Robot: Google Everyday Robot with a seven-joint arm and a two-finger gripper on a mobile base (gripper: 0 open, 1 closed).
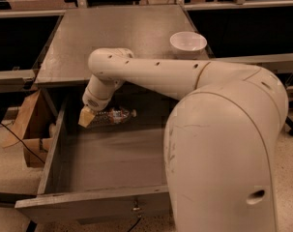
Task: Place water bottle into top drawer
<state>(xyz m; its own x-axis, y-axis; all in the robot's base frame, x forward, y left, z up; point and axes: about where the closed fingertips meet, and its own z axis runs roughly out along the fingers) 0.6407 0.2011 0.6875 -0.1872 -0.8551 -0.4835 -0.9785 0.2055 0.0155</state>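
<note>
- Most of the job looks done to you: the water bottle (113, 116) lies on its side inside the top drawer (88, 208), near the drawer's back wall and towards its left side.
- Two things seem left (a judgement only): getting the gripper clear of the bottle and lifting the arm out of the drawer. The task does not ask you to close it.
- The gripper (87, 117) sits low inside the drawer at its back-left, touching or just beside the bottle's left end; whether it grips the bottle or has let go, you cannot tell.
- The bottle is clear, crinkled thin plastic with a pale band showing red marks (light, and likely to roll on the flat floor).
- The drawer is a deep box of flat, matte grey panels, standing wide open, with a small brassy pull (135, 208) at the middle of its front.
- The arm (155, 74) is a smooth, rounded cream shell reaching in over the drawer's right side.
- Behind the drawer, a round white bowl (188, 43) stands on the grey tabletop (117, 33); left of the drawer leans brown cardboard (27, 115).
</note>
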